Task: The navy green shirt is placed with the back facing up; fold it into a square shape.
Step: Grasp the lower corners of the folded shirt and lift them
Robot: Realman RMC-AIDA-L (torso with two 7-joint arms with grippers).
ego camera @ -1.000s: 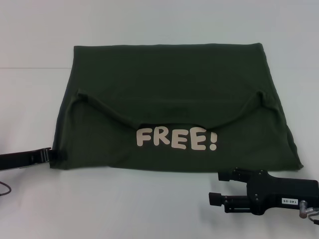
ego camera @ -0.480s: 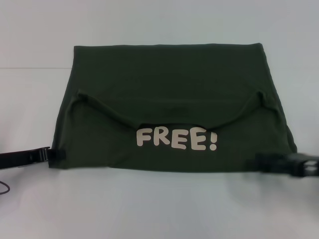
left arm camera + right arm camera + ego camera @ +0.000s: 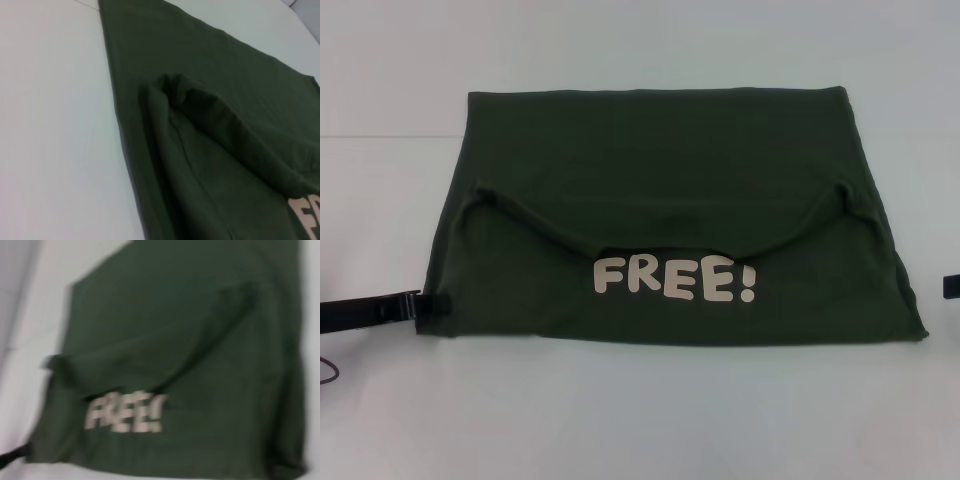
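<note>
White tabletop (image 3: 640, 410), thin dark cable (image 3: 328, 375) at its near left edge, possibly looped

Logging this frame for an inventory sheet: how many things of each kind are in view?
Shirts: 1, the navy green shirt
Grippers: 2, the left gripper at the shirt's near left corner, the right gripper at the view's right edge
Tables: 1, the white table
Total: 4

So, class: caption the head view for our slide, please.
Folded navy green shirt, "FREE!" lettering up; left gripper at its near-left corner.
</note>
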